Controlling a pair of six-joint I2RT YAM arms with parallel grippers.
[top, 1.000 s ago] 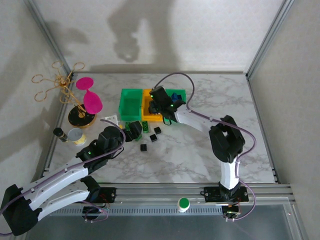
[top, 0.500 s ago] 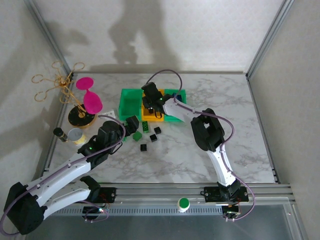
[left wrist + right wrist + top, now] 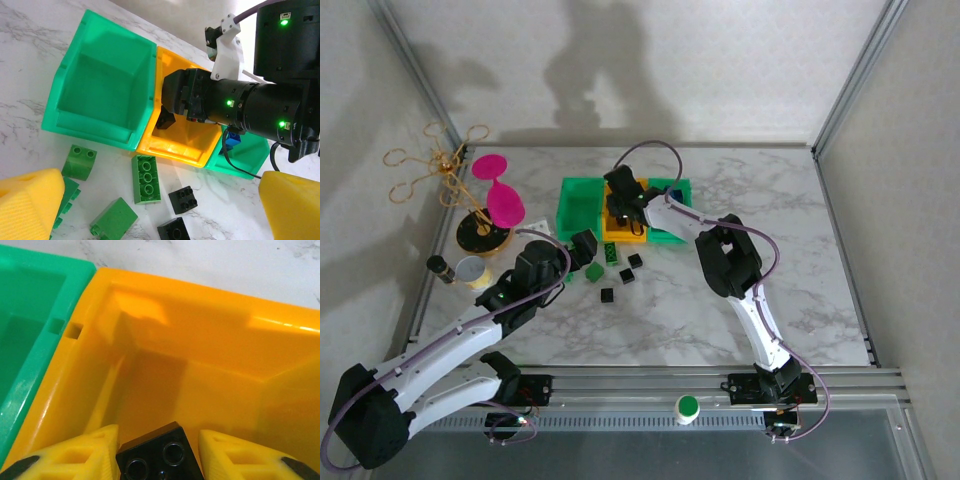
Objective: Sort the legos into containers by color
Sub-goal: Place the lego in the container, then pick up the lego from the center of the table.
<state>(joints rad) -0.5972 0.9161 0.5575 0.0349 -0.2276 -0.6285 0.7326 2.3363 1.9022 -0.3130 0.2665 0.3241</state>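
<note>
On the right gripper (image 3: 159,452), the yellow fingers (image 3: 92,452) stood narrow. They were close against both sides of a black lego (image 3: 159,457), which sat pinched between them with its studs up. Below it lay the open hollow of the orange-yellow container (image 3: 200,340), with the wall it shares with the left green container (image 3: 30,315) just beside.

To my eye this was the drop. It looked best done by parting the fingers only a little, over the middle of the floor and not that shared wall, then rising straight up (a brick that small can cling to a pad).

The left gripper (image 3: 160,200) hung with its fingers (image 3: 30,205) spread wide and holding nothing. It hovered over the loose legos on the marble table (image 3: 20,115) just in front of the containers, among them a green lego (image 3: 146,178) and another black one (image 3: 182,199).
</note>
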